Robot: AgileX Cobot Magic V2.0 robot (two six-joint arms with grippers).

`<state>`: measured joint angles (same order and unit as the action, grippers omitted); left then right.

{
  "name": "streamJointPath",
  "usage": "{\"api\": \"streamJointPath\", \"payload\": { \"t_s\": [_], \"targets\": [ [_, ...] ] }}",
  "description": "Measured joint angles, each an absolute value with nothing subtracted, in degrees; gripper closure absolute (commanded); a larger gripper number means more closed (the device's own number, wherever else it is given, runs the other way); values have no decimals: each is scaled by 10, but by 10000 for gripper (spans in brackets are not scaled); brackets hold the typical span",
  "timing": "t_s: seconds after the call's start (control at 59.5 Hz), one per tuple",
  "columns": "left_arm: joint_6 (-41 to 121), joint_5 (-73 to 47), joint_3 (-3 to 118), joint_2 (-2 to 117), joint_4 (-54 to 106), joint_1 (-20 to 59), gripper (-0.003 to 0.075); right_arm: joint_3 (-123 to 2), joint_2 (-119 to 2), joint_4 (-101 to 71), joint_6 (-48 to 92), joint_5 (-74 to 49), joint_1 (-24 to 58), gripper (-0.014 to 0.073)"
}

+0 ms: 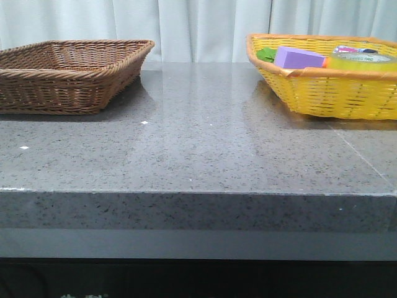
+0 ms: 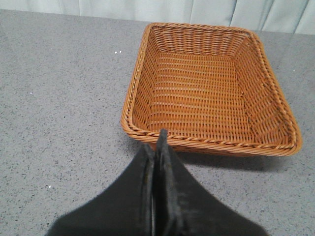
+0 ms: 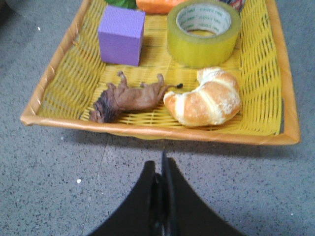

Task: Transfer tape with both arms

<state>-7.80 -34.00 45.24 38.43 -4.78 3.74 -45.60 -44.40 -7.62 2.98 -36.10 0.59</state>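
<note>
— Both sets of jaws are pressed together with nothing between them; you can check each wrist view. Your left gripper (image 2: 156, 142) has its tips over the near rim of the brown wicker basket (image 2: 211, 142), and your right gripper (image 3: 164, 164) hangs above the grey tabletop (image 3: 49, 187) just short of the yellow basket (image 3: 162, 132).

— Where do you see the tape?

— You'll find the tape (image 3: 204, 32) in the yellow basket, lying flat with its pale core ring facing up, green print on the core. A purple block (image 3: 122, 34) sits beside it, apart from it. Nearer your right gripper lie a croissant (image 3: 204, 98) and a small brown toy lion (image 3: 130, 97) on its side, its tail just touching the croissant.

— And from the front?

— You see the brown basket at the left of the tabletop and the yellow one at the right, well apart. Only the top of the tape shows over the rim there, next to the purple block. Neither arm appears in your front view
</note>
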Motion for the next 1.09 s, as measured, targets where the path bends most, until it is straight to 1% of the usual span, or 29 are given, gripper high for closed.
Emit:
{"api": "streamJointPath", "payload": {
  "t_s": [0.017,0.034,0.05,0.067,0.084,0.101,0.135,0.151,0.168,0.202,0.235,0.32,0.387,0.488,0.69,0.824,0.959,1.093],
  "targets": [
    [-78,-340,452,386,-49,37,585,-456,-446,-76,30,-361,6,501],
    [-78,-340,452,386,-49,37,539,-456,-449,-76,30,-362,6,470],
    [-78,-340,452,387,-49,37,505,-456,-450,-76,30,-362,6,421],
    [-78,-340,452,387,-49,37,451,-456,-453,-76,30,-362,6,386],
    [-78,-340,452,387,-49,37,414,-456,-455,-76,30,-362,6,351],
    [-78,-340,452,387,-49,37,377,-456,-456,-76,30,-362,6,299],
    [-78,-340,452,387,-50,37,273,-456,-460,-76,30,-362,6,220],
    [-78,-339,452,387,-50,37,243,-456,-461,-76,30,-362,6,181],
    [-78,-339,452,387,-50,37,204,-456,-464,-76,30,-362,6,158],
    [-78,-338,452,387,-50,37,160,-456,-466,-76,30,-362,6,120],
    [-78,-337,452,387,-49,37,141,-457,-469,-76,30,-362,6,112],
    [-78,-335,452,387,-44,49,157,-467,-479,-76,30,-363,3,141],
    [-78,-331,452,387,-42,81,183,-489,-496,-76,29,-363,-4,162],
    [-77,-326,452,387,-41,135,208,-527,-527,-76,28,-374,-21,163],
    [-77,-311,452,387,-40,271,208,-641,-633,-79,27,-421,-57,163],
    [-77,-304,452,387,-40,343,208,-723,-714,-94,27,-456,-77,163],
    [-76,-294,452,387,-40,385,208,-801,-798,-98,27,-489,-82,179],
    [-76,-290,452,387,-39,398,208,-878,-877,-100,26,-520,-84,183]
  ]
}}
